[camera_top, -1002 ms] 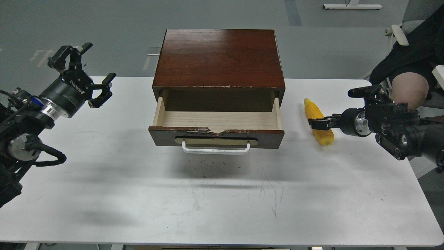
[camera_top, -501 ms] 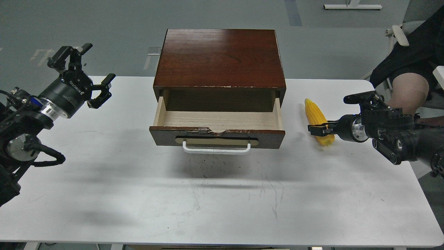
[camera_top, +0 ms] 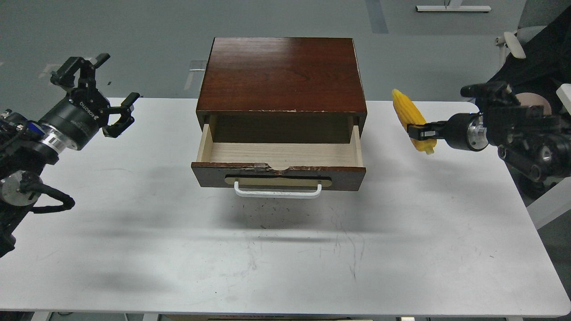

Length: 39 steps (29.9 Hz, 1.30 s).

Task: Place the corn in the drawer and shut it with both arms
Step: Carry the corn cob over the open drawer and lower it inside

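Grey floor fills the background behind the white tabletop you are working over, and a seated person shows at the far right edge. On the tabletop stands a dark reddish-brown wooden box with its drawer pulled out toward you; you can see the pale wood floor inside and the white bar handle on the dark front.

Your right gripper is clamped on the corn, with its fingers closed across the lower part of the cob. You hold the corn in the air to the right of the box, clear of the tabletop, tapered end pointing up and away, thick end down. It sits just beside the box's right side and outside the drawer.

Your left gripper hovers over the left end of the tabletop, well apart from the box, with its fingers spread wide and nothing between them.
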Tool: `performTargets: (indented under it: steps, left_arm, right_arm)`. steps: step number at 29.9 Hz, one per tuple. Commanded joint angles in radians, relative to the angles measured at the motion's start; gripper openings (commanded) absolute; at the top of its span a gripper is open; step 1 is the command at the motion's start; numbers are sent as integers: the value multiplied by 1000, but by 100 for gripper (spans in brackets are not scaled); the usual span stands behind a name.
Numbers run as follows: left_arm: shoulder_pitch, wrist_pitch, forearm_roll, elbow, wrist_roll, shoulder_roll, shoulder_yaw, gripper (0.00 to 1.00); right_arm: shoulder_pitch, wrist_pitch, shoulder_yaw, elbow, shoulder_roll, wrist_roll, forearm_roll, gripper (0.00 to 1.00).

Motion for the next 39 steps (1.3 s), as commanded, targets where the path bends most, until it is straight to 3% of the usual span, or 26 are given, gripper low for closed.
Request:
performTargets:
  steps: [1,7,20,27,33,39]
  left_arm:
    - [-2,0,0,0,0,1,0,99]
    - [-5,0,1,-15,0,3,-2,99]
    - [-5,0,1,-37,0,21,0,99]
    - [-3,0,1,-46,0,41,1,99]
    - [-2,0,1,-46,0,43,1,99]
    - [0,0,1,-46,0,47,1,99]
  right_arm:
    - [171,6,5,146,-54,0,-2,0]
    - [374,73,2,315,-43,0,-16,0]
    - [618,72,-105,590,132,0,-246,0]
    - [620,-23,-183,581,245,0,-491,0]
    - [604,-153,-294,514,342,0,-509,1]
    - [560,-206,-340,419,414,0,-521,5]
